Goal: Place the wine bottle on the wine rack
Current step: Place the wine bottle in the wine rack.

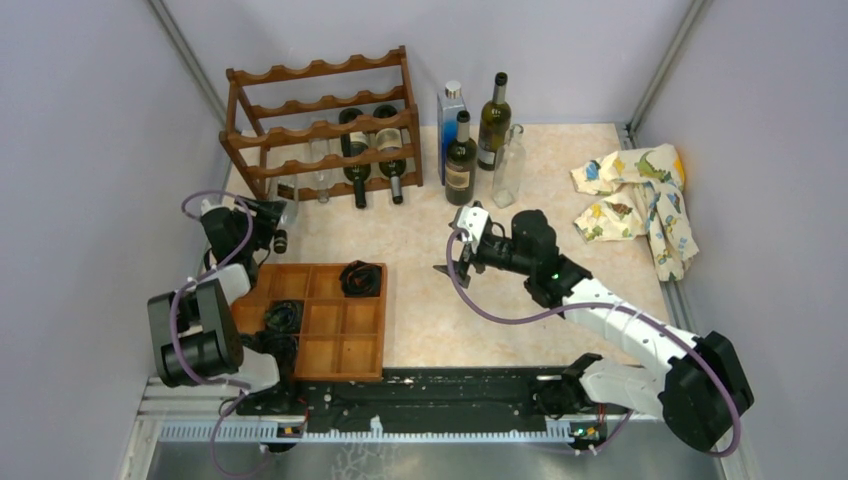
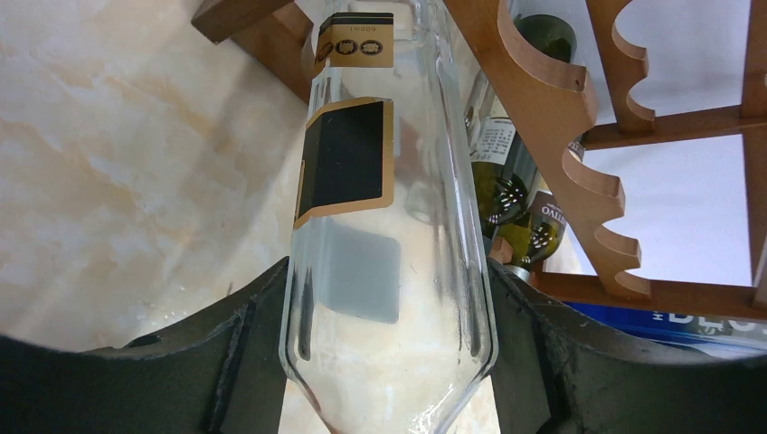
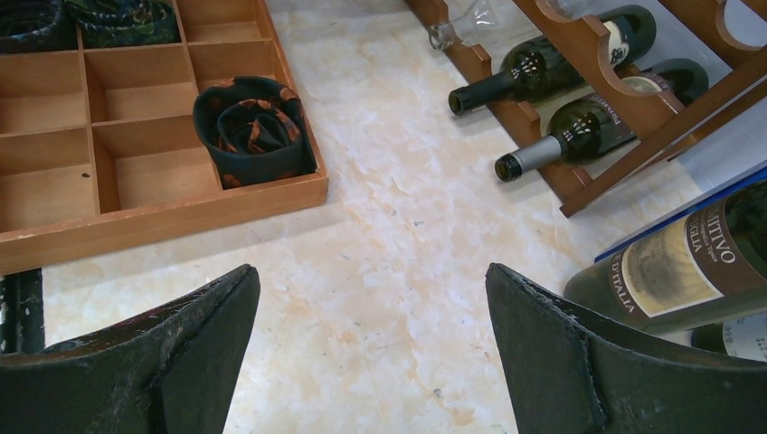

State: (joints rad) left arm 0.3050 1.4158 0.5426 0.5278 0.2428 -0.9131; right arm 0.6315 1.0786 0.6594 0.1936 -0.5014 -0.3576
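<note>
Bottle check: seeing a clear glass wine bottle (image 2: 389,226) with a black, gold-edged label (image 2: 348,154), sitting at the wine rack's (image 2: 552,99) lower left end. Getting clamped across the body by left gripper (image 2: 389,289). Also seeing right gripper (image 3: 366,280) gaping wide, empty.

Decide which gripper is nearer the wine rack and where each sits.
Left. The left gripper, shut on a clear bottle, is at the front left corner of the wine rack; the right gripper hangs open over the table, well off its front right.
</note>
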